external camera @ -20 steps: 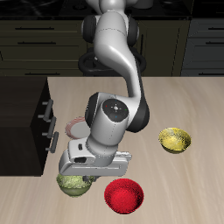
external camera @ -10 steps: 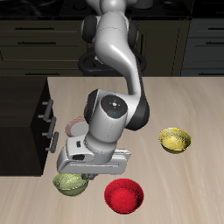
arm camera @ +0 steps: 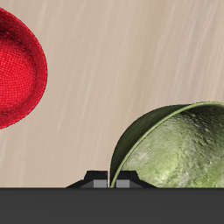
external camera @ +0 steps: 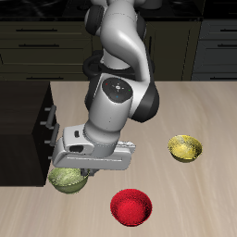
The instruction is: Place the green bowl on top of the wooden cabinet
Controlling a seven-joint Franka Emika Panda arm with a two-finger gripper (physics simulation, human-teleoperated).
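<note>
Three bowls are seen in the exterior view. The green bowl [external camera: 67, 179] is held under the tool [external camera: 81, 170], just beside the front corner of the wooden cabinet [external camera: 26, 118] and close above the surface [external camera: 199, 111]; whether it touches the surface cannot be told. The red bowl [external camera: 130, 205] is seen nearer the front edge, apart from the green one, and the golden-yellow bowl [external camera: 184, 147] is set well apart on the far side of the arm. The cabinet's flat top is shown dark, with silver bar handles [external camera: 48, 114] on its drawer fronts.

In the wrist view the green bowl [arm camera: 179, 149] is shown tilted, its rim clamped between the fingers [arm camera: 128, 178] of the tool, its glossy, textured inside turned toward the camera. The red bowl [arm camera: 19, 72] is seen apart from it on the wood-grained surface [arm camera: 122, 52].
</note>
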